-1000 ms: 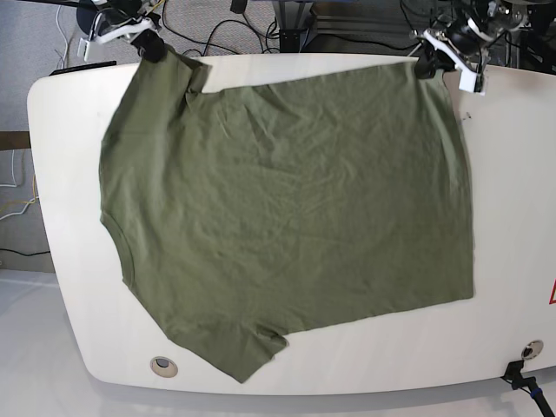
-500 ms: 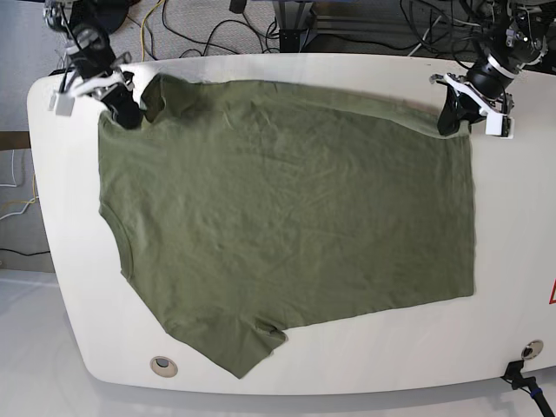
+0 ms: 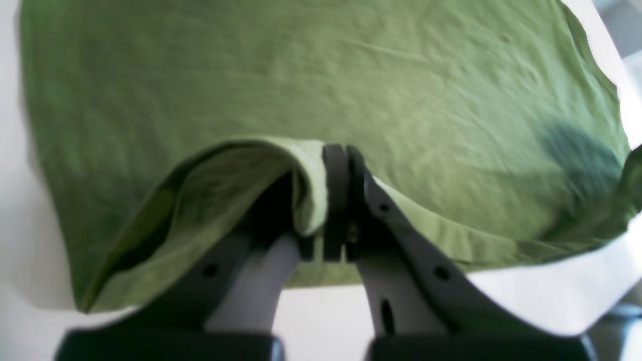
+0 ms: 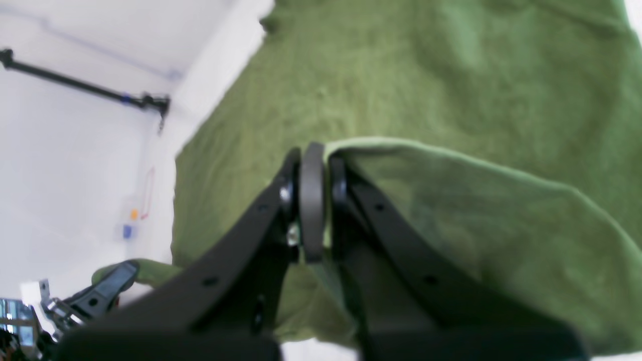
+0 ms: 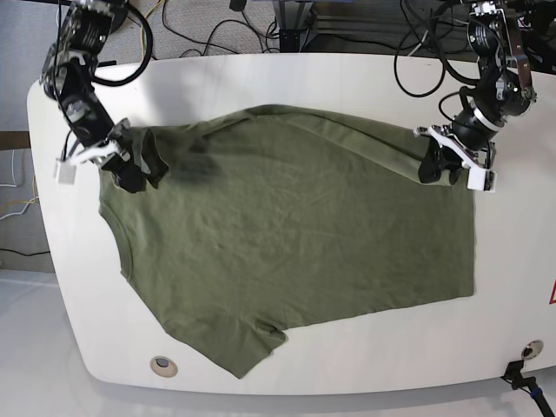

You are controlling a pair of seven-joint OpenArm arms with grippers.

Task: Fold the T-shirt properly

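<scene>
**Desk:** What fills the frame?

**Photographer:** A white table [image 5: 508, 269] with rounded corners, seen from above. Spread across most of it is the T-shirt [image 5: 295, 243], olive green, lying flat and lightly creased, collar toward the left of the base view, hem toward the right. One short sleeve [image 5: 248, 343] points toward the table's near edge.

**Desk:** And the far edge of the garment?

**Photographer:** Lifted off the tabletop at both ends and drawn inward over the body of the shirt, so the cloth sags in a shallow curve between the two arms.

**Desk:** The arms themselves?

**Photographer:** The left gripper [image 5: 439, 163], on the right of the base view, is clenched on the shirt's corner near the hem. Its wrist view shows the dark fingers [image 3: 335, 200] pressed together with a fold of green cloth pinched beside them. The right gripper [image 5: 129, 165], on the left of that view, is clamped on the fabric at the shoulder end; its own camera shows the jaws closed with the edge of the shirt draped over one finger [image 4: 312, 200].

**Desk:** Anything smaller?

**Photographer:** Black cables [image 5: 217, 26] tangled on the floor behind the table, and a round fitting [image 5: 162, 366] set in the tabletop near the front edge.
</scene>
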